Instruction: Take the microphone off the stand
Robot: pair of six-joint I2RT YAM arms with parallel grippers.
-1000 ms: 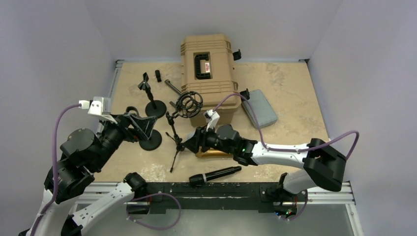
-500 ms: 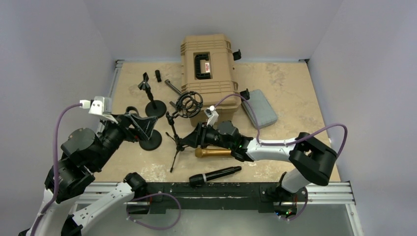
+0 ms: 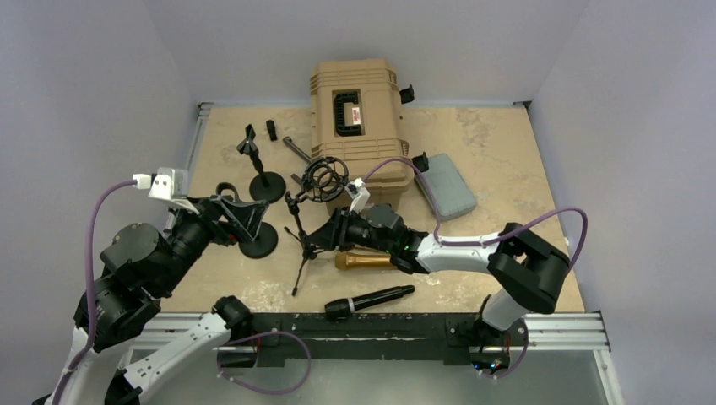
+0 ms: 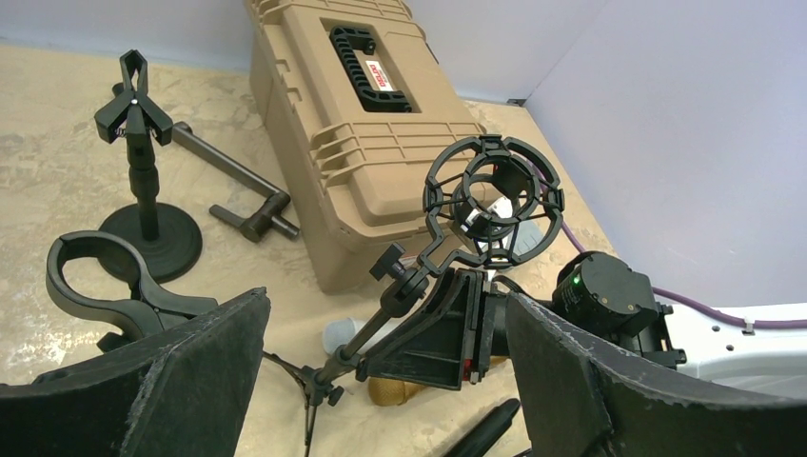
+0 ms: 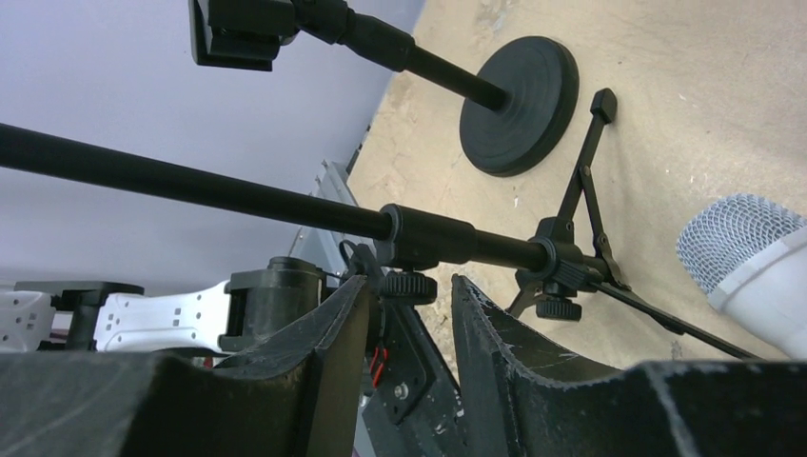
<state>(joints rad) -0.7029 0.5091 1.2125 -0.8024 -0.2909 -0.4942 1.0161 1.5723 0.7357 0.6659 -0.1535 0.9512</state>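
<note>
The black tripod stand (image 3: 301, 245) stands at the table's middle, its round shock mount (image 3: 325, 180) on top with no microphone showing in it. A gold microphone (image 3: 365, 261) and a black microphone (image 3: 369, 299) lie on the table. A white microphone (image 5: 752, 252) lies by the tripod's legs, also seen in the left wrist view (image 4: 347, 333). My right gripper (image 3: 327, 236) is open, its fingertips (image 5: 357, 295) on either side of a knob on the stand's pole (image 5: 285, 205), empty. My left gripper (image 3: 241, 219) is open wide and empty, left of the tripod.
A tan hard case (image 3: 355, 118) sits at the back, a grey pouch (image 3: 446, 186) to its right. Two round-base stands (image 3: 257, 240) (image 3: 263, 181) stand at the left, one with a clip (image 4: 95, 276). A loose black rod (image 4: 228, 176) lies beside the case.
My right gripper has moved only slightly by the tripod's pole, with the gold microphone still lying on the table. The left arm has barely moved.
</note>
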